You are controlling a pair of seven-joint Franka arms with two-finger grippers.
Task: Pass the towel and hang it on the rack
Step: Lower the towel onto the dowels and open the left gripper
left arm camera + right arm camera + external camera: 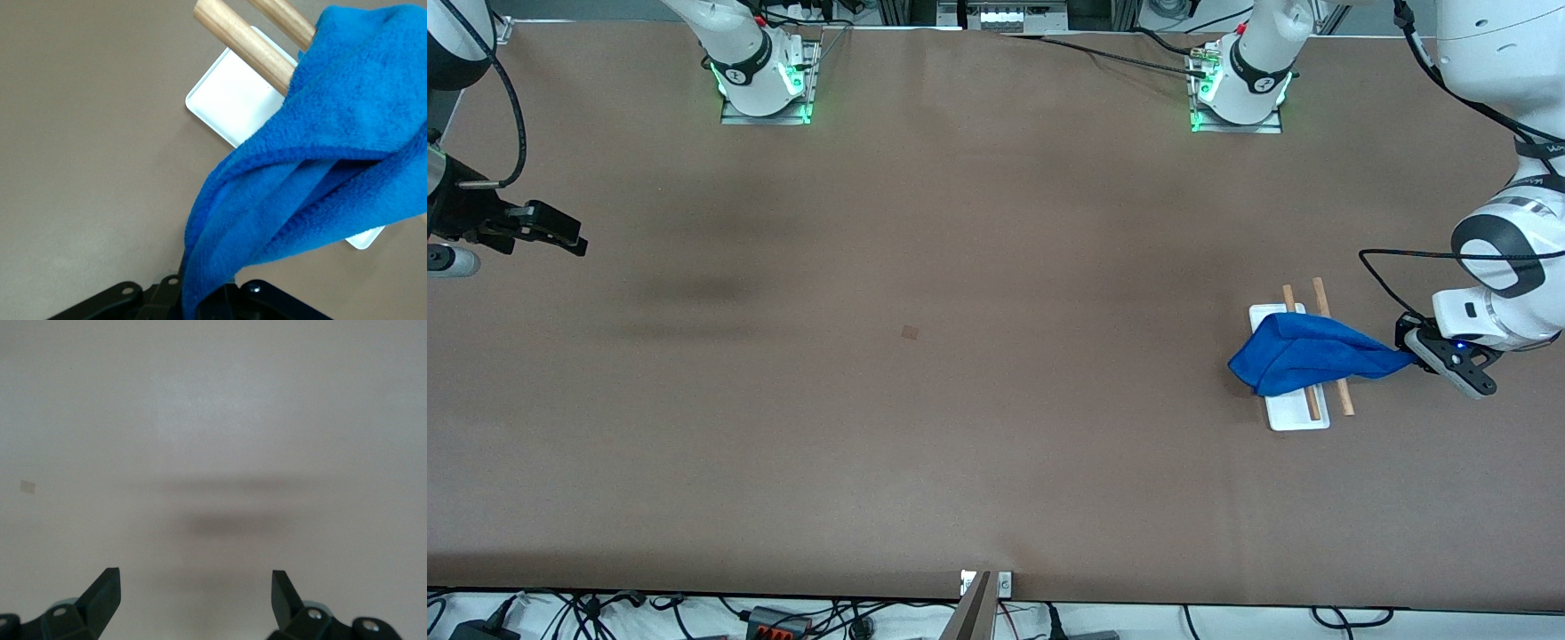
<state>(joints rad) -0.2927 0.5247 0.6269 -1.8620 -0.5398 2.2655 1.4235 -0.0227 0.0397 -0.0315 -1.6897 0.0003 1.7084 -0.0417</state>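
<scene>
Towel draped over rack rods; soft, light, limp, best held by a corner. Left end effector pinches its tail end. Right end effector wide, waiting over bare table.

one towel, one rack, two rods

No readable text, label, brand, number or sign showing anywhere, small round marks on the two arm bases too small to make out, desk surface carrying no legible markings
</scene>
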